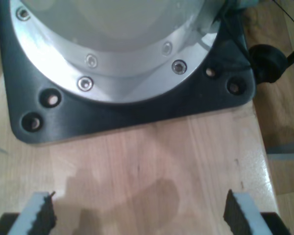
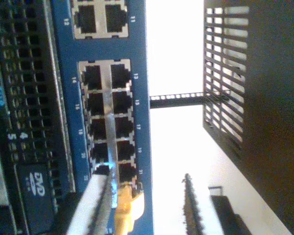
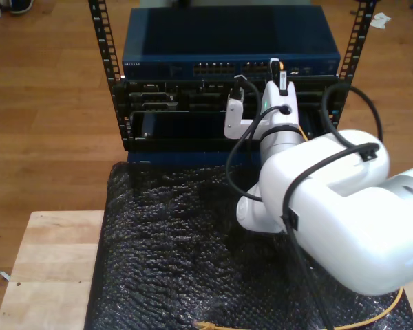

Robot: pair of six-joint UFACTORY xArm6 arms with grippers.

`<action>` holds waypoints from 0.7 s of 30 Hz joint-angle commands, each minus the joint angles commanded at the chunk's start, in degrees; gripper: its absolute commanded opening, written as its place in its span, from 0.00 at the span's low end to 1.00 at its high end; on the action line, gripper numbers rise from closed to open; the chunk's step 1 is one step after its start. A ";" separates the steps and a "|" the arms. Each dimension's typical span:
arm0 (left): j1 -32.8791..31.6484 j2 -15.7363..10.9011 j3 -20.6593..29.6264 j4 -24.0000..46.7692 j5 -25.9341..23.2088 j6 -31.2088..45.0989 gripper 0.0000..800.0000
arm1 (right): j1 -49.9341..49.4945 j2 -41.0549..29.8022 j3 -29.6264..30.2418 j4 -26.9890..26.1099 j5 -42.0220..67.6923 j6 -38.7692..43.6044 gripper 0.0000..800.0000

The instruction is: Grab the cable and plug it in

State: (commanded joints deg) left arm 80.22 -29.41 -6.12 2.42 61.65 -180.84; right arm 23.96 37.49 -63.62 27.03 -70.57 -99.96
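Reaching up to the blue switch in the rack, my second gripper pinches the yellow cable by its plug, right at the port block (the rest trails to the exterior view's five o'clock). My first gripper hangs spread apart over a wooden table, a black base plate at twelve o'clock.

My first gripper seemingly wide open
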 joint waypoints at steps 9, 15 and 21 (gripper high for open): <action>0.00 0.00 0.00 0.00 0.00 0.00 1.00 | 0.09 -9.32 4.66 0.00 10.20 0.00 0.65; 0.00 0.00 0.00 0.00 0.00 0.00 1.00 | 0.00 -13.80 5.36 -0.44 17.05 -0.09 0.72; 0.00 0.00 0.00 0.00 0.00 0.00 1.00 | -0.44 -18.90 9.32 -1.49 24.00 -0.35 0.80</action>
State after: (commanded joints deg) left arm 80.22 -29.41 -6.12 2.42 61.65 -180.84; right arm 23.52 18.59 -54.30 25.54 -46.57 -100.31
